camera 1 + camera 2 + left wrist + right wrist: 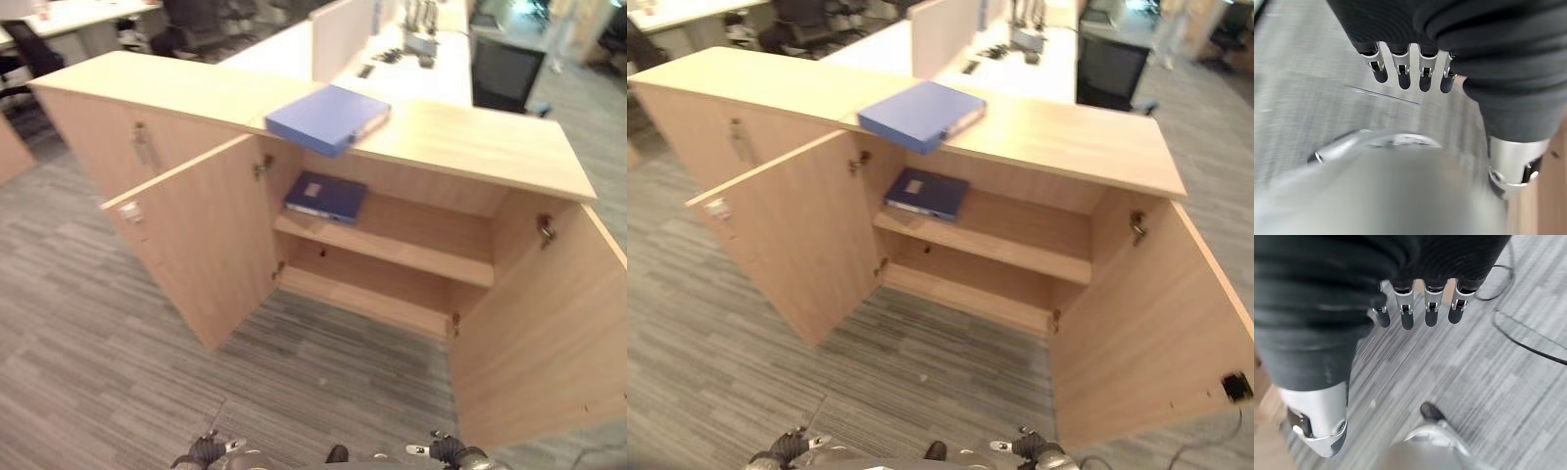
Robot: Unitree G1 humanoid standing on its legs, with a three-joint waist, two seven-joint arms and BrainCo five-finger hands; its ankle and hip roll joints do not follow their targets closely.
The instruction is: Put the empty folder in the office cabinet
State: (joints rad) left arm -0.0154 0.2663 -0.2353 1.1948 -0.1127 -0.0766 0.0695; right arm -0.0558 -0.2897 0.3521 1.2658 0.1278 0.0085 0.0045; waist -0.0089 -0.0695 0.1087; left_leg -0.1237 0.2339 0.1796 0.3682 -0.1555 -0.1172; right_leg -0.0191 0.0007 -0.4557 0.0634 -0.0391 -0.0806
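Fingers (pixel 1406 316) straight, low; folder (pixel 327 117) apparently well apart, atop cabinet (pixel 470 147).

Folder (pixel 328 117): mid blue. Second folder (pixel 326 196) on shelf: dark blue, pale label. Cabinet (pixel 176 245): light wood. Carpet (pixel 98 372): grey, streaked.

Floor: grey striped carpet (pixel 118 352) across the lower frame.
Desks: white desks (pixel 411 69) with a pale divider panel (pixel 338 34), upper centre.
Chairs: dark office chairs (pixel 191 24), upper left.
Side chair: dark office chair, upper right.
Light: bright glare, upper right corner.
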